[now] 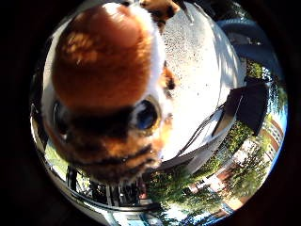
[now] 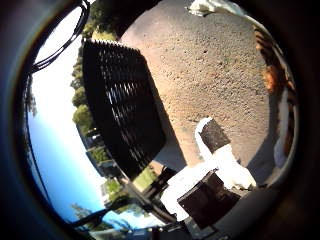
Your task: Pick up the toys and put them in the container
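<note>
A plush tiger toy fills most of the little-finger-side view, its orange, white and black-striped face and glossy dark eye pressed up close to the palm, so it sits right against the robot hand. Beyond it lies the speckled grey worktop, sunlit. In the thumb-side view a black mesh container stands on the same worktop, well apart from the palm. To its right the robot hand shows white and black finger parts reaching in over the surface, one dark-padded tip raised. At the far right edge a strip of the toy's striped fur runs beside the hand. Whether the fingers are curled round the toy cannot be told.
</note>
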